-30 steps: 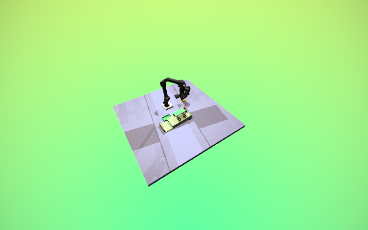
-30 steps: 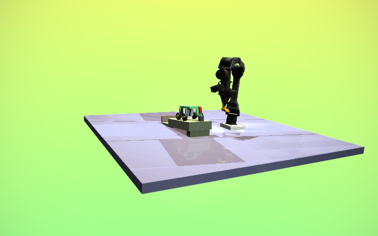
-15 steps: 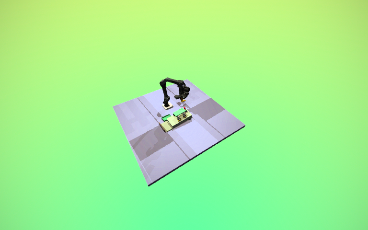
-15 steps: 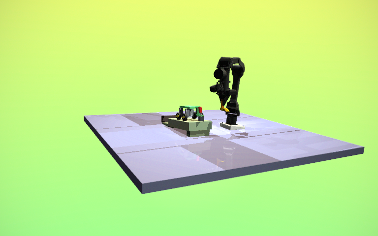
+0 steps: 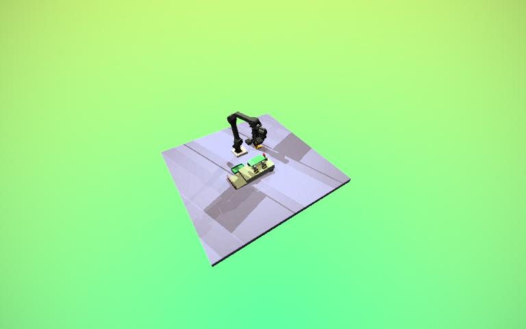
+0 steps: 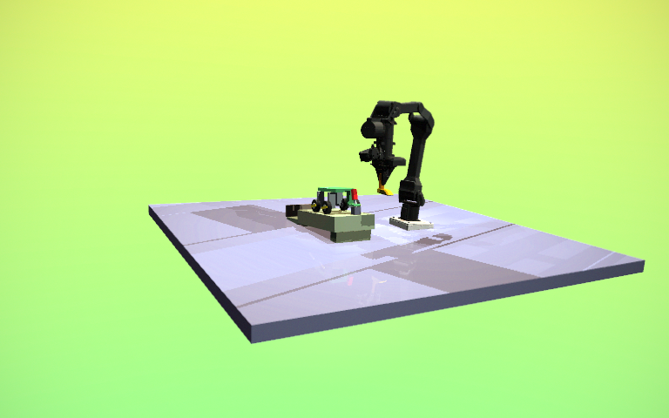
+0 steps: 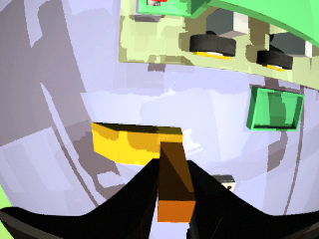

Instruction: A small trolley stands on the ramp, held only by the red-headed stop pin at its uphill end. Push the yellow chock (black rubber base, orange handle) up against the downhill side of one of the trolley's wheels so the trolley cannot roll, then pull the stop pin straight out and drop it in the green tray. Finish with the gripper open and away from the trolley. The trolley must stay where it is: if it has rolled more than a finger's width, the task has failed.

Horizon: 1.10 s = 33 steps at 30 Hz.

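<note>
The black parallel-jaw gripper (image 5: 256, 144) (image 6: 383, 181) (image 7: 170, 165) grasps the yellow, orange-handled chock (image 5: 258, 147) (image 6: 384, 192) (image 7: 132, 144) aloft; the green-topped trolley (image 5: 257, 160) (image 6: 335, 189) (image 7: 279, 15) stands at one o'clock in the wrist view. Chocking is in hand, so next it should go to a wheel's downhill side, before pin-pulling.

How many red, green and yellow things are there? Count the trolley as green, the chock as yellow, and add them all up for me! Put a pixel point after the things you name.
Red: 1, the stop pin's head (image 5: 264, 154) (image 6: 354, 194)
Green: 2, the trolley (image 5: 256, 160) (image 6: 335, 189) and the tray (image 5: 242, 165) (image 7: 250, 107)
Yellow: 1, the chock (image 5: 258, 147) (image 6: 385, 192) (image 7: 132, 146)
Total: 4
</note>
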Motion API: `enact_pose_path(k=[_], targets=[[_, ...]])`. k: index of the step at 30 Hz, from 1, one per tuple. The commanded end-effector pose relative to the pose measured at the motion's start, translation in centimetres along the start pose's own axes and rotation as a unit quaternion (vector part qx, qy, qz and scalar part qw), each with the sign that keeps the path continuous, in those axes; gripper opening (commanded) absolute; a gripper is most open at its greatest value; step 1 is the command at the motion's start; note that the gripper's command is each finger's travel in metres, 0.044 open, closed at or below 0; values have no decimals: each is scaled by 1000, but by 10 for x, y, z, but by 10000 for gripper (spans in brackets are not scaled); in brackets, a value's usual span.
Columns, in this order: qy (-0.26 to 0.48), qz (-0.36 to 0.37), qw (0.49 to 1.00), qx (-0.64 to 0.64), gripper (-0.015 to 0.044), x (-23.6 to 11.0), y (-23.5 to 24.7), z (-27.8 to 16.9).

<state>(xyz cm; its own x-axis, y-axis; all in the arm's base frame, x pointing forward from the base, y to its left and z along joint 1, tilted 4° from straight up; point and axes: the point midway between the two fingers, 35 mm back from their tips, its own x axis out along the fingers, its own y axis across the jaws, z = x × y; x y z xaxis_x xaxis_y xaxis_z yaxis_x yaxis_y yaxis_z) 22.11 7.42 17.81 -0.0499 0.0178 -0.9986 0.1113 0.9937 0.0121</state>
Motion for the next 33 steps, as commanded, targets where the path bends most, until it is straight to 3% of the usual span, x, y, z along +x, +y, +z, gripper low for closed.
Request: enact_pose_path(k=[1, 33], targets=[[3, -5, 1000, -2, 0, 2, -16, 3], [2, -11, 1000, -2, 0, 7, -125, 28]])
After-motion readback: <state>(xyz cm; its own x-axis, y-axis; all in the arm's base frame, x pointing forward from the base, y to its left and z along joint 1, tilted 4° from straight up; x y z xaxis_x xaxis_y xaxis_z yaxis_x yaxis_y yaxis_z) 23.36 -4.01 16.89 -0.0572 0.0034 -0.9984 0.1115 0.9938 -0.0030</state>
